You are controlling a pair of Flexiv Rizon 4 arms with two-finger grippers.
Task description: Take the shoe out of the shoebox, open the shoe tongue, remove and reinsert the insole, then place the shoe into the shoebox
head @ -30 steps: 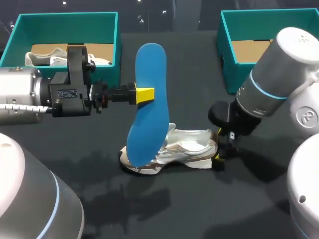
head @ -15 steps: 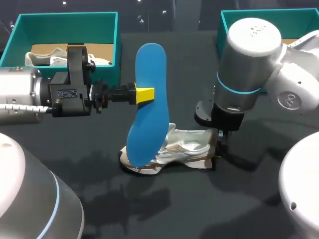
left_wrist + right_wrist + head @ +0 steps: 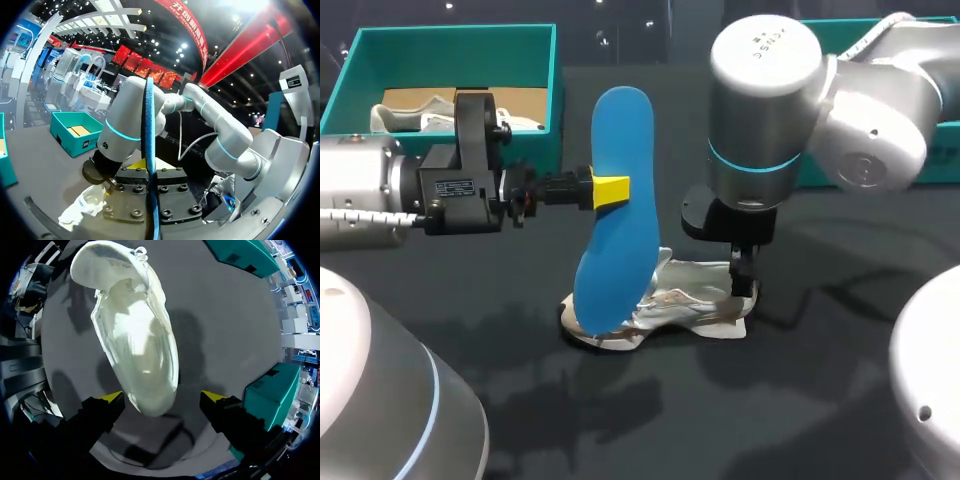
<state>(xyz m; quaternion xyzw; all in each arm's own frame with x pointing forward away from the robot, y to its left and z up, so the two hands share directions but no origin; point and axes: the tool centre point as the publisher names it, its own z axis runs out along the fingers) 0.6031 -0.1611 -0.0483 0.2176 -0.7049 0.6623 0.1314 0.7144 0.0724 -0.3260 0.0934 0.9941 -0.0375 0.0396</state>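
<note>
The right arm has swung in from the bench's right side over the last second. Its hand (image 3: 745,285) now hangs straight down over the heel of the shoe (image 3: 690,300), where a moment ago it was off beside the heel. In its wrist view the hand (image 3: 162,400) is spread wide, a yellow tip on each side of the heel of the shoe (image 3: 135,340). Neither tip touches it, so it is released, not gripping.

The left arm hasn't budged. Its hand (image 3: 610,189) stays clenched on the blue insole (image 3: 620,130), holding it upright with the lower end in the air, well above the shoe. Its own camera sees the insole (image 3: 149,125) edge-on between the fingers.

The shoe sits upright in the middle of the bench (image 3: 800,400), well clear of the teal box (image 3: 450,40) at the far left.

So the insole is out, and I'd say the right hand is passing over the heel towards the tongue. Nothing is reinserted yet, and boxing the shoe comes after.
</note>
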